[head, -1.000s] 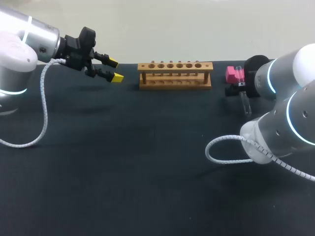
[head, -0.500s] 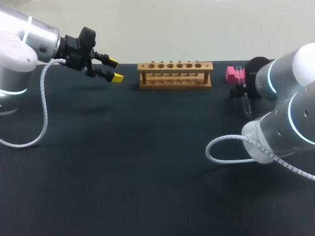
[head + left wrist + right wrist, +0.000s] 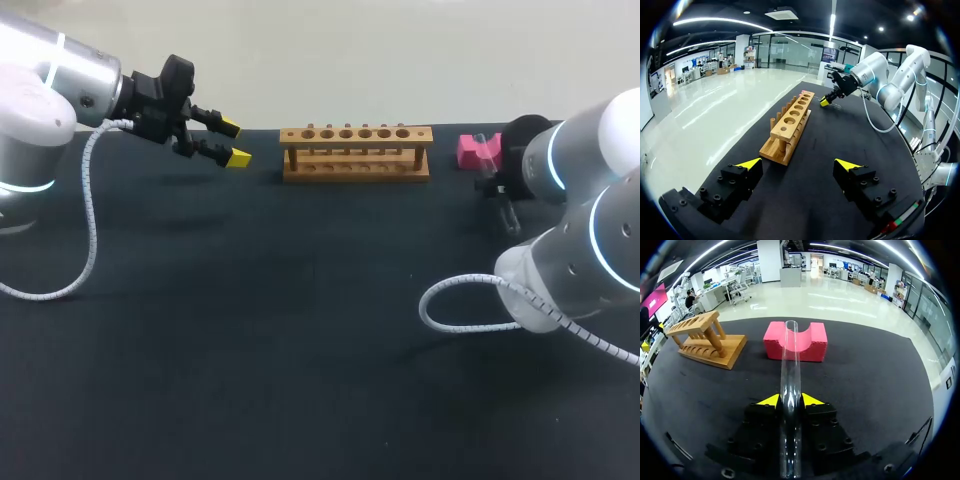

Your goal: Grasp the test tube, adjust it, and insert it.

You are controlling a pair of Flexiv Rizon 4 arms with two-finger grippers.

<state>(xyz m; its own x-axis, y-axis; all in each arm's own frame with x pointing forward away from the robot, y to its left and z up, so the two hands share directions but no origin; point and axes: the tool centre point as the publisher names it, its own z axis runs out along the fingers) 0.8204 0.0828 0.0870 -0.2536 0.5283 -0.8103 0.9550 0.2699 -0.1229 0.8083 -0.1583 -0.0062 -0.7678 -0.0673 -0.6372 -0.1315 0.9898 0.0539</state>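
Note:
The clear glass test tube [image 3: 790,370] lies with its far end in the notch of a pink block [image 3: 796,342]. My right gripper [image 3: 790,400] is shut on the tube's middle, one yellow tip against each side. From above, the tube [image 3: 508,218] slants down from the block [image 3: 468,150] at the table's far right, by my right gripper [image 3: 497,188]. The wooden rack [image 3: 356,152] stands at the far middle, its holes empty. My left gripper [image 3: 233,142] hovers open left of the rack. From its wrist, my left gripper [image 3: 797,164] has the rack [image 3: 790,125] ahead.
The rack [image 3: 705,340] stands off to one side of the pink block as seen from the right wrist. A white coiled cable [image 3: 470,305] loops from my right arm over the dark table [image 3: 300,330]. Another cable [image 3: 85,240] hangs from my left arm.
My right gripper's fingers have closed in onto the test tube, and the tube has shifted slightly. The left arm has not moved.

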